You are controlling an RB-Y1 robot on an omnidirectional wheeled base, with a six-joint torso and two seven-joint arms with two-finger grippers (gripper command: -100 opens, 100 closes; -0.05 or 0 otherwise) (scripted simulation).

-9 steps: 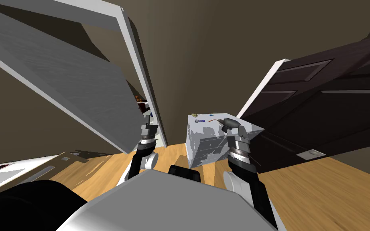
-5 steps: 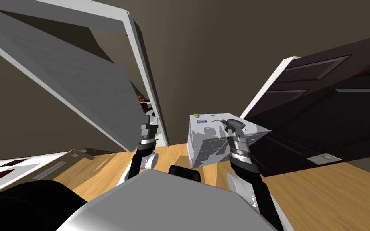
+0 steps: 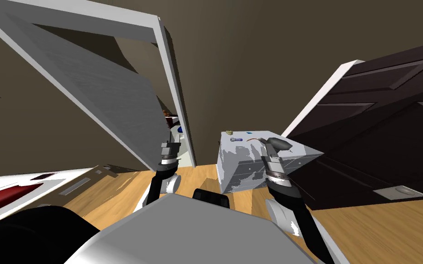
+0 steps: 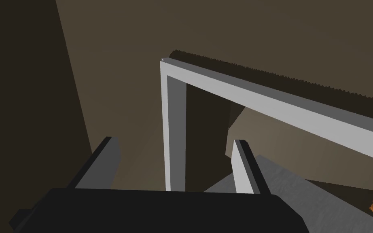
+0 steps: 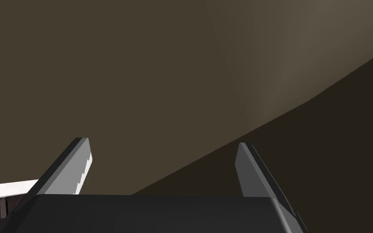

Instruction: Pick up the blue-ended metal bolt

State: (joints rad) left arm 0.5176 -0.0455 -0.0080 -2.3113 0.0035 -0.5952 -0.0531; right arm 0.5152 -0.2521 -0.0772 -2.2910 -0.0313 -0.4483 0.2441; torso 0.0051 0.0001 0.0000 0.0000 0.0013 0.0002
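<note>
Right pincer [image 5: 162, 143], thin blades apart, still short of blue-ended bolt [image 3: 236, 139]

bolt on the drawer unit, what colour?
Bolt is grey with a blue end, best seen in head view.

bolt [image 3: 236, 139] on cabinet [image 3: 242, 167] top, left part | small object [image 3: 229, 132] behind bolt | cabinet between left door [image 3: 91, 91] and right door [image 3: 380, 128]

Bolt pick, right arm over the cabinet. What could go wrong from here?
1. The right pincer is open, but its camera faces a wall, not the bolt; lowering from this pose may miss.
2. The bolt seems to lie toward the back left of the cabinet top; a nudge could roll it off.
3. A small blue item and a reddish curved thing lie close by; the pincer might catch those instead.
</note>
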